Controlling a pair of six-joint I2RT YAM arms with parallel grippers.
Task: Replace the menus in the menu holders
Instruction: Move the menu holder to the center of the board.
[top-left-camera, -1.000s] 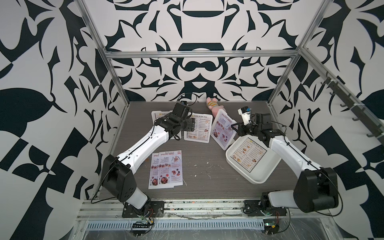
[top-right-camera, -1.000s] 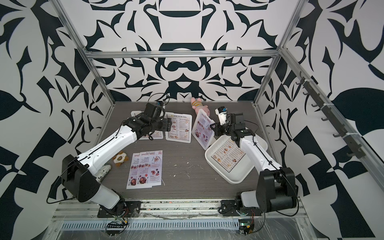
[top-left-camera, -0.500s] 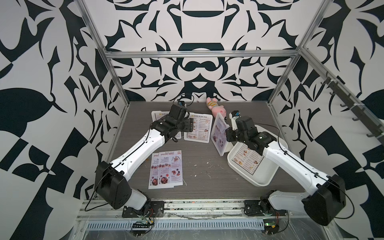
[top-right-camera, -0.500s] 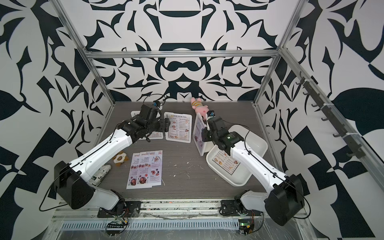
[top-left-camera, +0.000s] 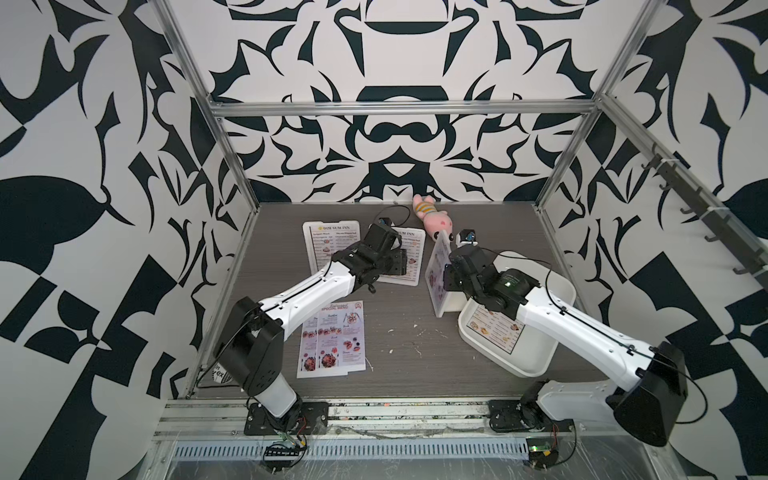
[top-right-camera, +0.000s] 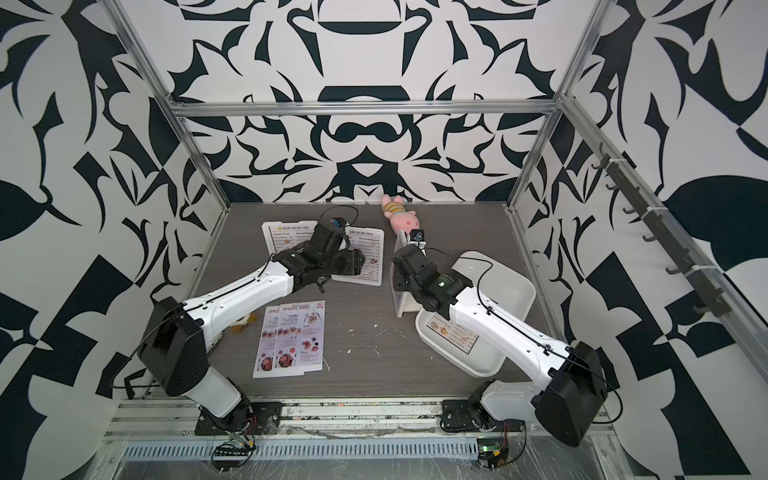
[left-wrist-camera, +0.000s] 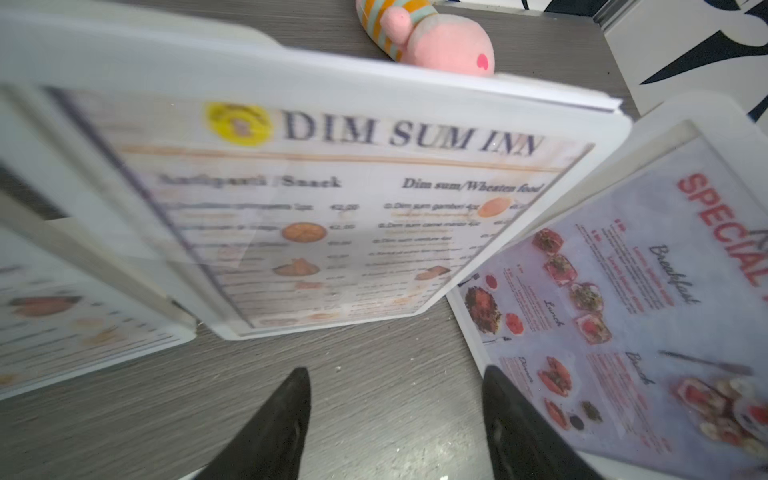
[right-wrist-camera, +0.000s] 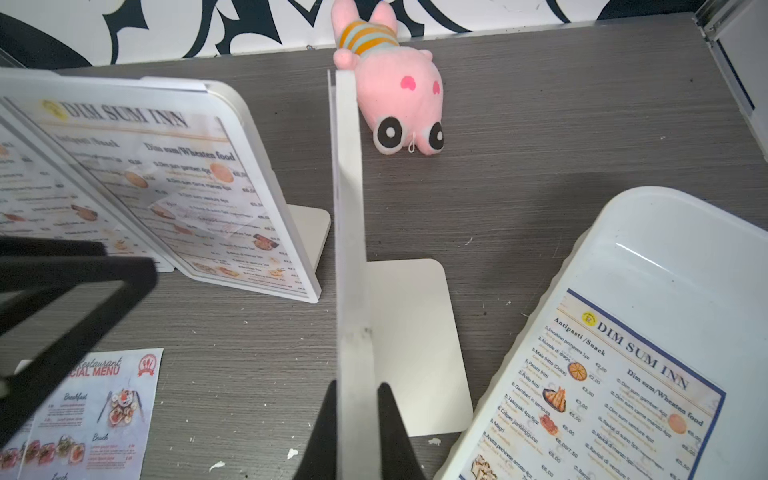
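1. My right fingers (right-wrist-camera: 386, 415) pinch the side edge of the upright holder (right-wrist-camera: 347, 208) carrying the pink menu (left-wrist-camera: 623, 311).
2. My left fingers (left-wrist-camera: 291, 411) hang open and empty over the table (left-wrist-camera: 374, 374). The dim sum holder (left-wrist-camera: 332, 208) stands just ahead.

A dark grey wood-grain tabletop (top-left-camera: 415, 382) lies enclosed by white walls (top-left-camera: 395, 166) printed in large black leaf-like shapes, rising behind it and at both its sides. An aluminium frame (top-left-camera: 399, 109) stands at the tabletop's far corners, its crossbar above the far edge. A rail of dark hooks (top-right-camera: 665, 235) lines the wall right of the tabletop.
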